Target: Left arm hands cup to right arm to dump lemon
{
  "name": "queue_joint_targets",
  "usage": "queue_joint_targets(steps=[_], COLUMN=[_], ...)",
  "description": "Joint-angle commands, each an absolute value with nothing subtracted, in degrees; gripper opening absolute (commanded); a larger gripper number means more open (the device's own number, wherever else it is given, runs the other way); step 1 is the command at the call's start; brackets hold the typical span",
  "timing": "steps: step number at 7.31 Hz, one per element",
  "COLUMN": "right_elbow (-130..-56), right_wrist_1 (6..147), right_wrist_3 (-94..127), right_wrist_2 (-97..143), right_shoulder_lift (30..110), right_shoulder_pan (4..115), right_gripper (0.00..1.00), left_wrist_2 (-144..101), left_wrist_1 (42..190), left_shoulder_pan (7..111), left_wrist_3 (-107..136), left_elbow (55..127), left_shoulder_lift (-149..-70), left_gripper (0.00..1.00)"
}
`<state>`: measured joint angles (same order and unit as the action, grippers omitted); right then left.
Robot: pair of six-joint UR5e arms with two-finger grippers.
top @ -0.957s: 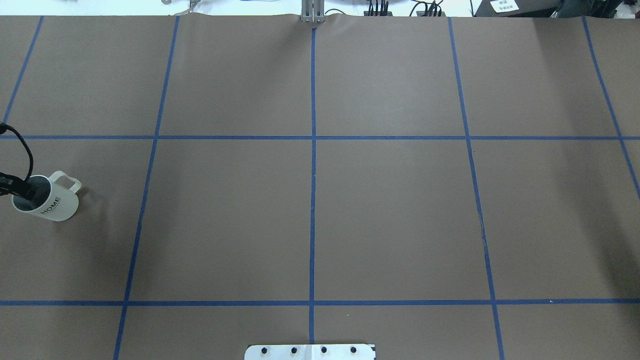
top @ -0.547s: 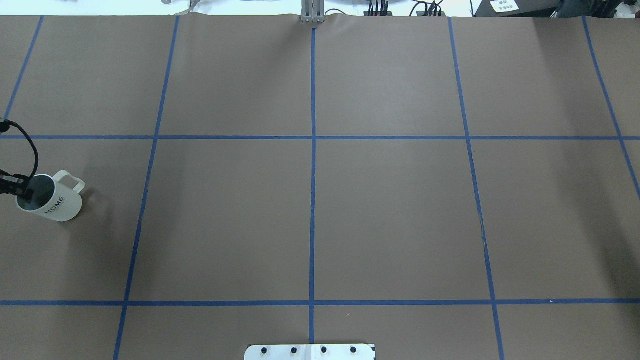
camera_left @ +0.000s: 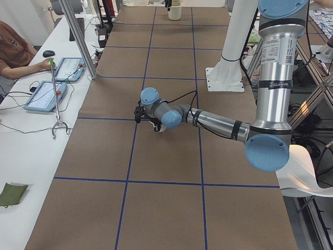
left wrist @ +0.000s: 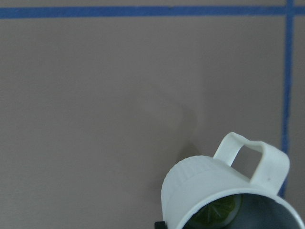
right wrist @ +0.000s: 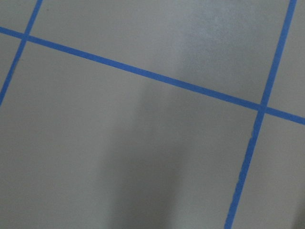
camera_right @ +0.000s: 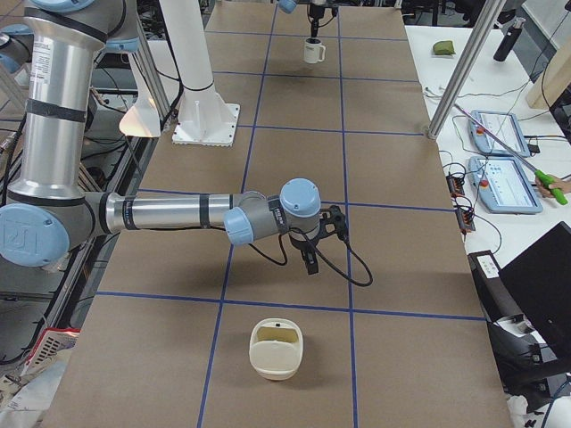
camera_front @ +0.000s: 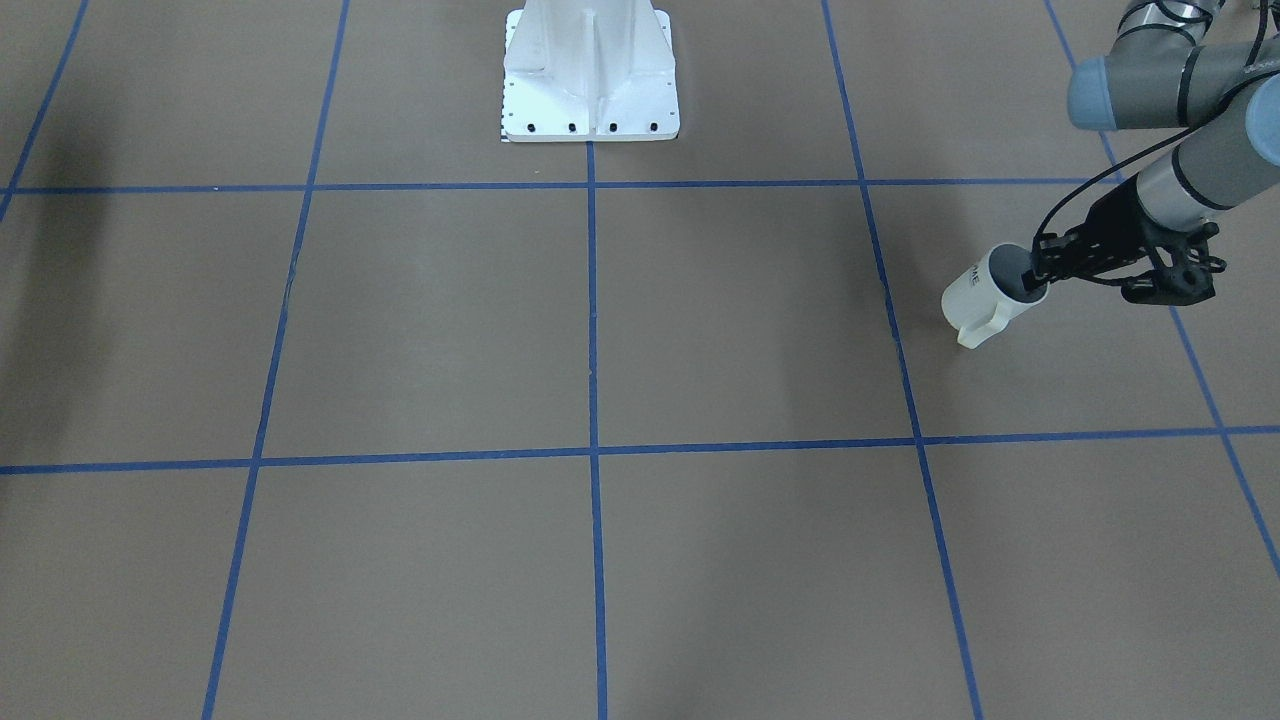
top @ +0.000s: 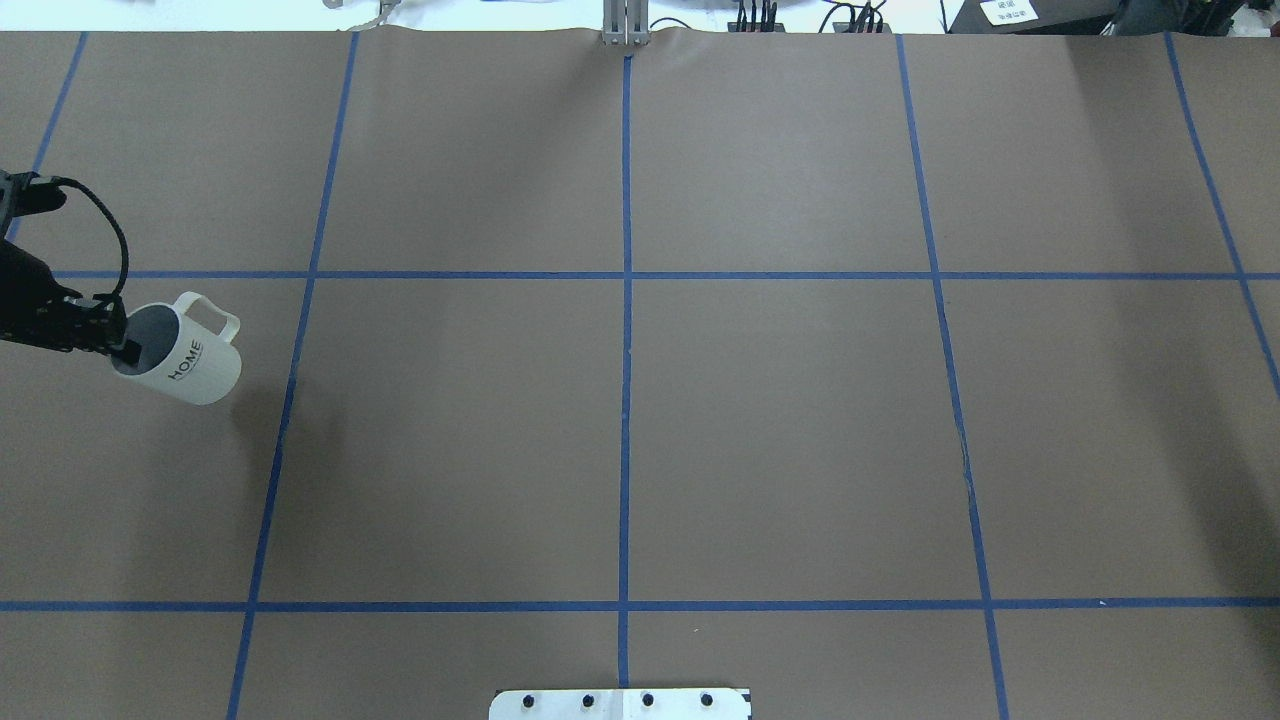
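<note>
The off-white cup (top: pixel 190 362) with dark "HOME" print hangs tilted above the table at the far left, its handle pointing away from me. My left gripper (top: pixel 122 347) is shut on its rim, one finger inside. The front view shows the same hold on the cup (camera_front: pixel 982 297) by the left gripper (camera_front: pixel 1040 274). In the left wrist view the yellow-green lemon slice (left wrist: pixel 215 211) lies inside the cup (left wrist: pixel 205 183). My right gripper (camera_right: pixel 309 259) hangs high over the table, far from the cup (camera_right: pixel 313 51). I cannot tell whether it is open or shut.
The table is brown paper with a grid of blue tape lines (top: pixel 626 275). The white robot base (camera_front: pixel 590 75) stands at mid-table. A cream tub (camera_right: pixel 277 349) lies near the right end of the table. Operators' tablets (camera_right: pixel 504 160) sit on a side bench.
My left gripper has lifted the cup and carried it to the right and further away in the overhead view. More of the gripper and its cable now shows.
</note>
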<state>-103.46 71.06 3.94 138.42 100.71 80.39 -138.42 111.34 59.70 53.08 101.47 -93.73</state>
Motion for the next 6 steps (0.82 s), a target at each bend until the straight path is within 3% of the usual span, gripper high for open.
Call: queue_joint_targets(steps=[1, 3, 6], right_elbow=[-103.45, -103.27, -103.62], right_wrist_1=[63.4, 52.96, 51.33], right_wrist_3=[12.15, 29.02, 54.4], right_wrist_2=[138.69, 135.03, 127.31], right_shoulder_lift=[99.5, 95.12, 83.1], right_shoulder_pan=[76.14, 67.28, 57.17], right_gripper=[1.0, 1.0, 1.0], left_wrist_2=[-138.6, -135.29, -132.98], left_wrist_1=[111.18, 111.18, 109.87], left_shoulder_pan=[58.11, 51.97, 47.65], left_wrist_3=[75.66, 89.15, 95.98], left_elbow=[100.64, 98.19, 84.59], left_shoulder_lift=[-105.15, -114.39, -132.84], left_gripper=[0.0, 0.0, 0.0])
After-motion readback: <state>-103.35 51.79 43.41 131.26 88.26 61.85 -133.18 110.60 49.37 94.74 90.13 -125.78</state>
